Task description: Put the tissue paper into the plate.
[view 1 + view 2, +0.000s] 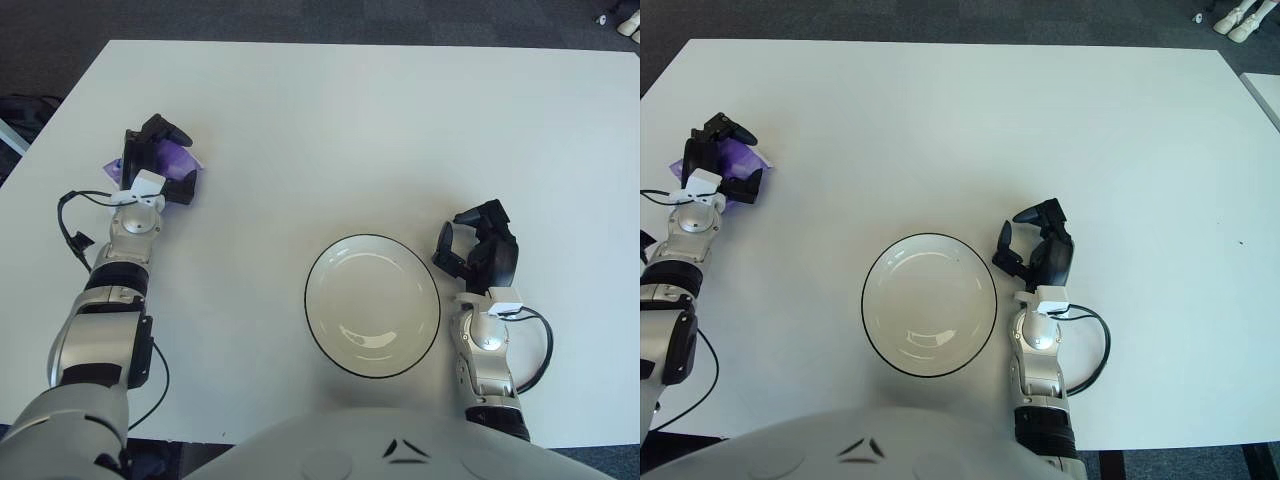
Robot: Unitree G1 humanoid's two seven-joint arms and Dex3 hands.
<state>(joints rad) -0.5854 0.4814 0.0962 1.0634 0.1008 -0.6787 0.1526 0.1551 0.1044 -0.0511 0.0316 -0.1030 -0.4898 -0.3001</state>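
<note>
one white worktop (330,130) fills most of the scene and carries everything else. on it, one white plate (372,305) with a dark rim is set near the front edge, just beside the right robot hand (478,250); the plate is seen to hold nothing yet, so the placing step is judged not done.

two robot hands are counted. the right robot hand is shown just to the right of the plate, its dark fingers loosely curled and nothing held; it is judged to be idle, kept clear of the plate's opening so that the way in is left free.

the left robot hand (157,160) is reached out to the far left part of the worktop, well apart from the plate. its fingers are curled around one purple tissue packet (172,162), which is seen between them, near the worktop's left edge. whether the packet is off the surface cannot be told. the grasp is judged to be taken so that the packet can be carried rightward to the plate.
</note>
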